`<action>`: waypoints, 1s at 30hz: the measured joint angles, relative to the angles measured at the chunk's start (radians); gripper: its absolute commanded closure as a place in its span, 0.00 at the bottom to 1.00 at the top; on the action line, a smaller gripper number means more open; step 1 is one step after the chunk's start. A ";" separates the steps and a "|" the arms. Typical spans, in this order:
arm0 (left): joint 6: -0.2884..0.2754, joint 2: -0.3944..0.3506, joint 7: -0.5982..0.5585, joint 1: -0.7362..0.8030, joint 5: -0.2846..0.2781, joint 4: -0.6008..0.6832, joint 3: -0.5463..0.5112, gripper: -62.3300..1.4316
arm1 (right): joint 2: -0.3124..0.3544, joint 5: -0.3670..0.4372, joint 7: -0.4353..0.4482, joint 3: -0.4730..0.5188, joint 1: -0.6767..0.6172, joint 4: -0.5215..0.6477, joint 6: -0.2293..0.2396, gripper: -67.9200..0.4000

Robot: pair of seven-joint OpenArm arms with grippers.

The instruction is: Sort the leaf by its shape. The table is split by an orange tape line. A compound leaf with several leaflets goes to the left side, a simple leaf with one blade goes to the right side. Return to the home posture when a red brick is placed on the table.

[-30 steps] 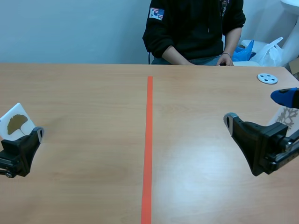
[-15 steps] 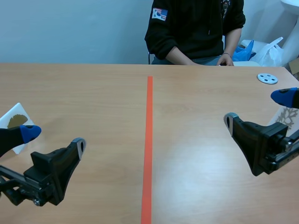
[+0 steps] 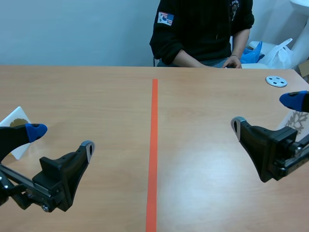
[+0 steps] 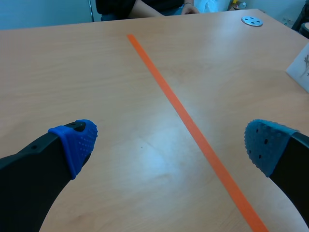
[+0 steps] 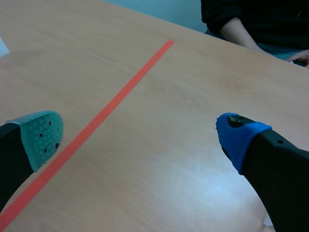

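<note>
A white card with a brown single-blade leaf (image 3: 13,123) lies at the table's far left, partly hidden behind my left gripper's blue-tipped finger. My left gripper (image 3: 62,139) hangs open over the left half, nothing between its pads (image 4: 77,141). On the far right a white card with a greyish, many-lobed leaf (image 3: 295,120) lies behind my right gripper (image 3: 264,113), and it also shows in the left wrist view (image 4: 301,65). The right gripper stands open and empty above bare wood, its pads (image 5: 41,137) wide apart. The orange tape line (image 3: 153,145) divides the table.
A person in a dark top (image 3: 203,29) sits across the table, hands resting at the far edge. A small white disc with holes (image 3: 276,81) lies at the back right. Plastic bags (image 3: 277,53) stand beyond the table.
My left arm has swung from the far left edge by the leaf card toward the middle and risen; both its fingers now show, spread wide. The right arm has not moved.
</note>
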 measured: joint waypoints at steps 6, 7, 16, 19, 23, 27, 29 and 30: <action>0.000 0.000 0.003 0.000 0.000 -0.002 0.000 0.00 | 0.000 0.000 0.000 0.000 0.000 0.000 0.000 0.00; 0.000 0.000 0.003 0.000 0.000 -0.002 0.000 0.00 | 0.000 0.000 0.000 0.000 0.000 0.000 0.000 0.00; -0.032 0.000 0.003 0.000 0.000 -0.002 0.000 0.00 | 0.000 0.000 0.000 0.000 0.000 0.000 0.000 0.00; -0.062 0.000 0.006 -0.005 0.000 -0.003 0.000 0.00 | 0.000 0.000 0.000 0.000 0.000 0.000 0.000 0.00; -0.069 0.000 0.010 -0.023 0.000 -0.004 0.000 0.00 | 0.000 0.000 0.000 0.000 0.000 0.000 0.000 0.00; -0.076 0.000 0.010 -0.031 0.000 -0.004 0.000 0.00 | 0.000 0.000 0.000 0.000 0.000 0.000 0.000 0.00; -0.076 0.000 0.011 -0.033 0.000 -0.004 0.000 0.00 | 0.000 0.000 0.000 0.000 0.000 0.000 0.000 0.00; -0.076 0.000 0.011 -0.033 0.000 -0.004 0.000 0.00 | 0.000 0.000 0.000 0.000 0.000 0.000 0.000 0.00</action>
